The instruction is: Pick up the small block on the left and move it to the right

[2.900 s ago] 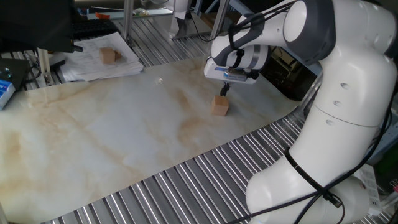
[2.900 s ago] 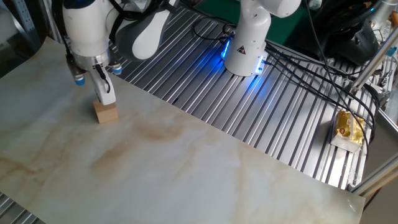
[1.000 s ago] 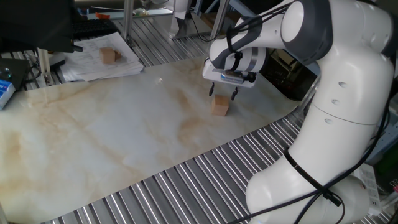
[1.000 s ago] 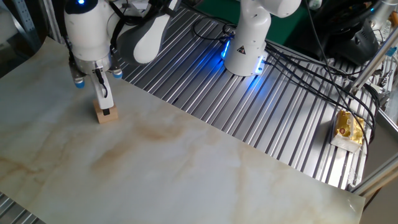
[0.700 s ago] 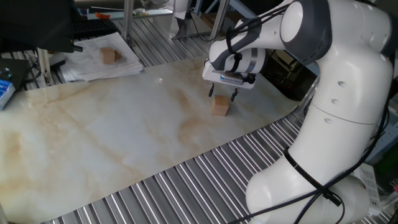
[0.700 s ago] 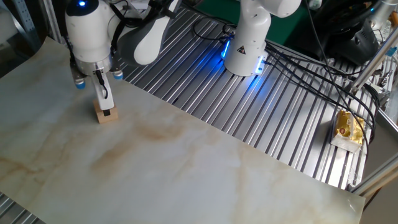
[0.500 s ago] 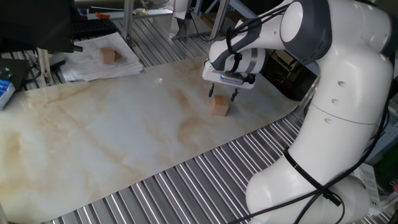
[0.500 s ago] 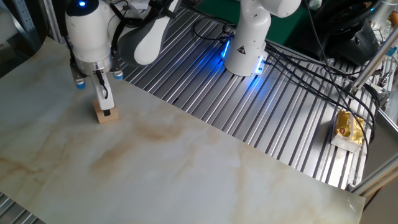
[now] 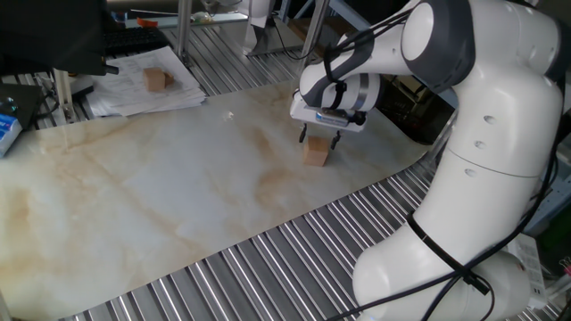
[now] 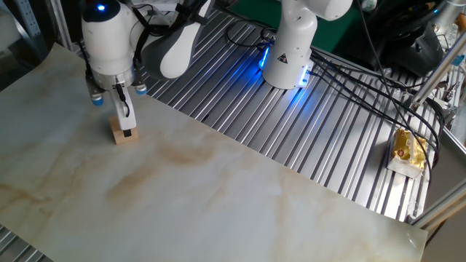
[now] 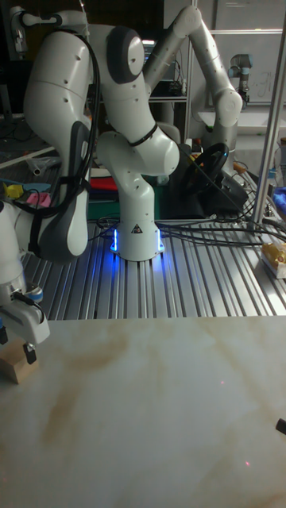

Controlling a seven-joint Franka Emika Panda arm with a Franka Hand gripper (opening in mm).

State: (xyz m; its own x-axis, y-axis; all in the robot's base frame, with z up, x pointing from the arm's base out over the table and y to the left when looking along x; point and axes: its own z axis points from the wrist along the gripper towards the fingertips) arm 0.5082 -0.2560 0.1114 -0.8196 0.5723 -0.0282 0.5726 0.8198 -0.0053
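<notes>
The small block (image 9: 315, 154) is a pale tan wooden cube resting on the marbled sheet (image 9: 161, 196), near its edge by the arm. My gripper (image 9: 318, 141) is open and lowered over it, with one dark finger on each side of the cube's top. In the other fixed view the small block (image 10: 125, 135) sits under the gripper (image 10: 122, 124), partly covered by a finger. At the far left edge of the tall fixed view, the small block (image 11: 11, 369) shows beside the gripper (image 11: 14, 349).
A darker brown cube (image 9: 157, 79) lies on a stack of papers (image 9: 134, 96) at the back. A blue box (image 9: 7, 130) sits at the left edge. Ribbed metal tabletop (image 10: 328, 138) surrounds the sheet. A second robot base (image 10: 287, 51) and a yellow packet (image 10: 408, 150) stand beyond.
The gripper, shut above the block 2.9 s ago, has opened and lowered slightly around it. The block has not moved.
</notes>
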